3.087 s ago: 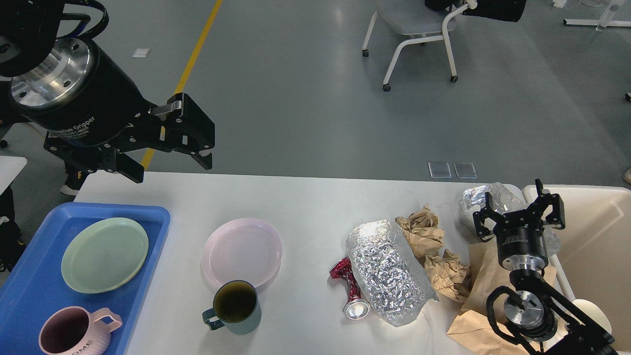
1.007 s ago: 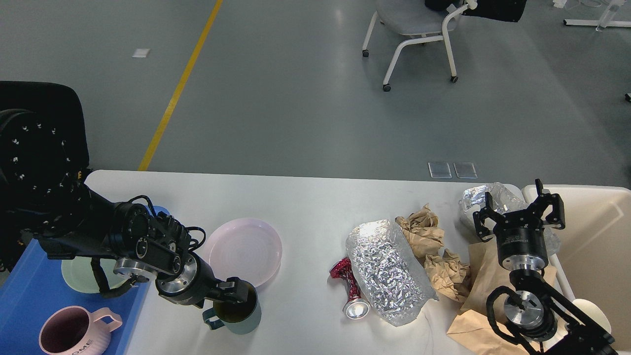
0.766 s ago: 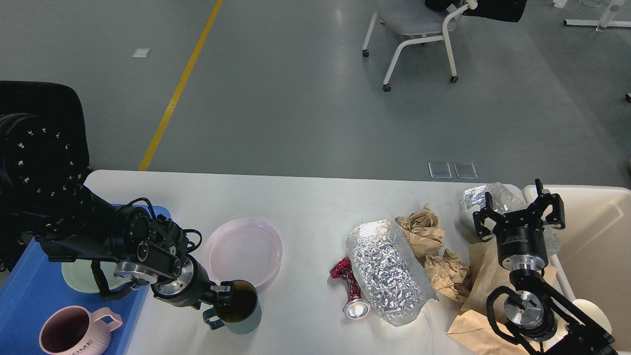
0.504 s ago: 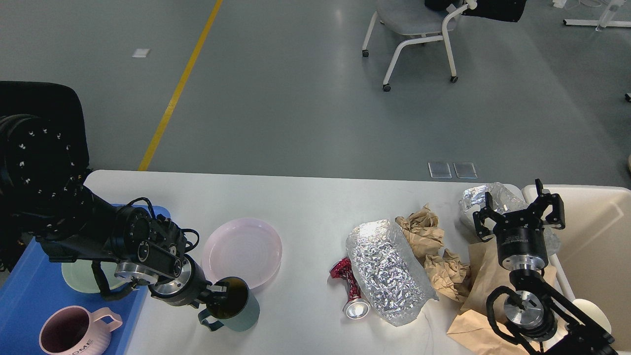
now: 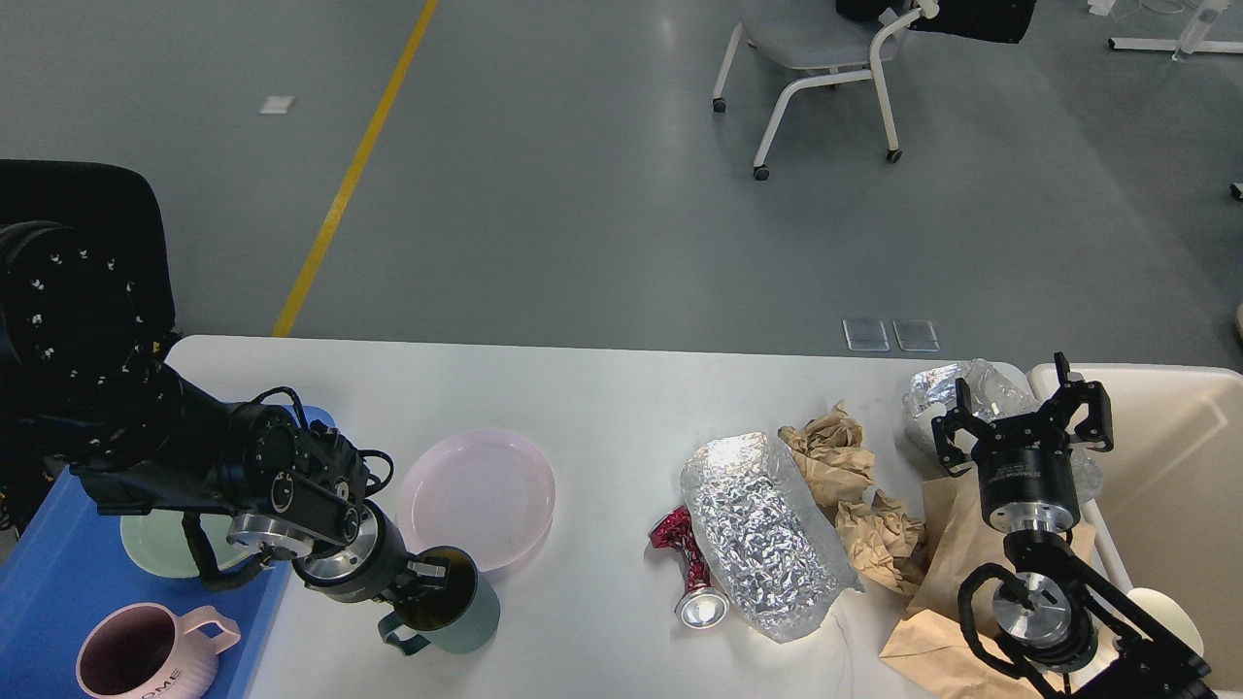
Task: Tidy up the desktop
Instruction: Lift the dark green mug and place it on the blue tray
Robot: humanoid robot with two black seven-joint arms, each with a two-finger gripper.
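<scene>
My left hand grips the dark teal ceramic mug's rim; right hand spread wide, idle; pale pink round plate beside the left hand and foil-and-paper litter near the right hand remain on the white surface.

The white table carries, at its left end, a blue tray. Toward the right lie a pink plate, a teal mug, a crushed red can, a foil bag, crumpled brown paper and a flat brown paper bag.
</scene>
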